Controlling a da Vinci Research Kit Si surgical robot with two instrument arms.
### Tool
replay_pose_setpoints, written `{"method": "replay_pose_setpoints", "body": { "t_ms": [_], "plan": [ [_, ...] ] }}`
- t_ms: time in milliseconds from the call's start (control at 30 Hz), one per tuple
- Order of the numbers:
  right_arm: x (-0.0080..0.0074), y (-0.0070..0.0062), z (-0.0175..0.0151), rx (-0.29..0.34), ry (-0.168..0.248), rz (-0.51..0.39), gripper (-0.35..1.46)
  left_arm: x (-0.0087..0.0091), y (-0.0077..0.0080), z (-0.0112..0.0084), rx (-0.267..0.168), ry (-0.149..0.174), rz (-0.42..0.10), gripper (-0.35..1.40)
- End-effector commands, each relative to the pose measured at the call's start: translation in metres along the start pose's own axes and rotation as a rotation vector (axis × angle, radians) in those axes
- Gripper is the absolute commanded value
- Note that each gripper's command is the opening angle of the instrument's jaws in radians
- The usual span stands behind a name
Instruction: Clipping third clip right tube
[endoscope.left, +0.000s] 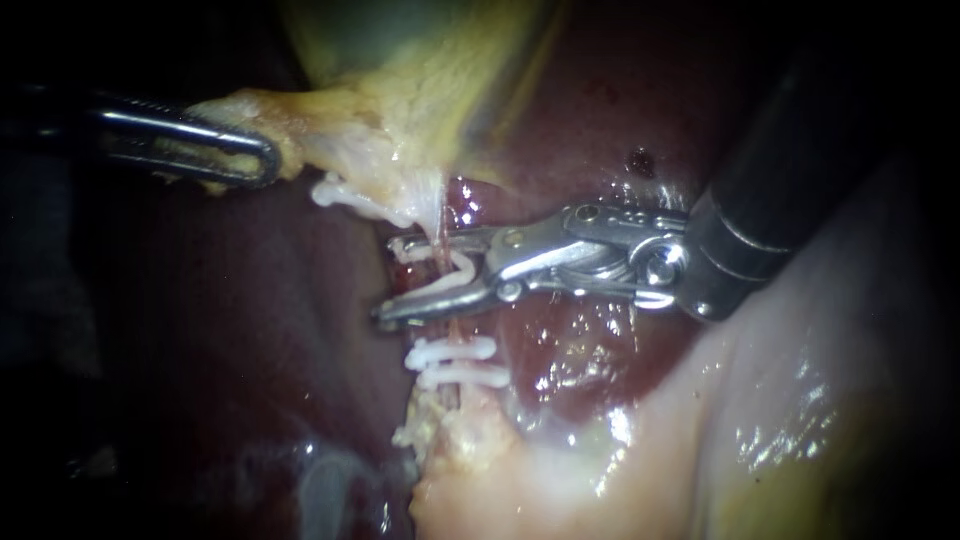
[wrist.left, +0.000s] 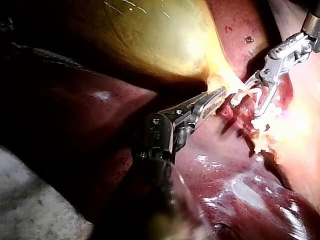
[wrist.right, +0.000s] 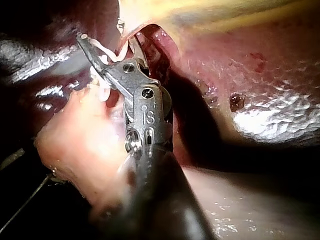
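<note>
Third clip in place but not yet closed: the right instrument reaches in across the liver with its jaws partly apart astride the thin tube. The third clip is seated between the jaws and touches both, and its white legs look open around the tube. Just below, on the same tube, two white clips sit closed, one right beside the other. The left instrument has its jaws clamped on pale tissue under the gallbladder, drawing it aside, which appears to hold the tube taut. On this showing the positioning is all but done. What is left is the squeeze, a check that the clip spans the whole tube, and the release.
</note>
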Motion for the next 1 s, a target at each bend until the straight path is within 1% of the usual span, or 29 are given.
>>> {"method": "replay_pose_setpoints", "body": {
  "t_ms": [33,100,167,333,567,700,900,1000],
  "plan": [
    [0.0003,-0.0003,-0.0001,0.004,0.006,0.000,0.49,0.0000,0.0000,0.0000,0.000,0.000,0.000,-0.35],
    [0.0009,-0.0007,-0.0002,0.018,0.020,-0.001,0.49,0.0000,0.0000,0.0000,0.000,0.000,0.000,-0.35],
    [0.0012,-0.0012,-0.0003,0.034,0.021,-0.004,0.49,0.0000,0.0000,0.0000,0.000,0.000,0.000,-0.35],
    [0.0014,-0.0019,-0.0001,0.071,0.030,-0.008,0.48,0.0000,0.0000,0.0000,-0.001,0.000,0.000,-0.35],
    [0.0014,-0.0017,-0.0002,0.074,0.033,-0.012,0.45,0.0000,-0.0001,0.0000,-0.001,0.000,0.000,-0.35],
    [0.0014,-0.0016,-0.0002,0.074,0.033,-0.011,0.41,0.0000,-0.0001,0.0000,-0.001,0.000,0.000,-0.35],
    [0.0012,-0.0012,-0.0006,0.069,0.033,-0.011,0.27,0.0000,-0.0001,0.0000,-0.001,0.000,0.000,-0.35],
    [0.0011,-0.0010,-0.0009,0.070,0.033,-0.012,0.14,0.0000,-0.0001,0.0000,-0.001,0.000,0.000,-0.35]
  ]
}}
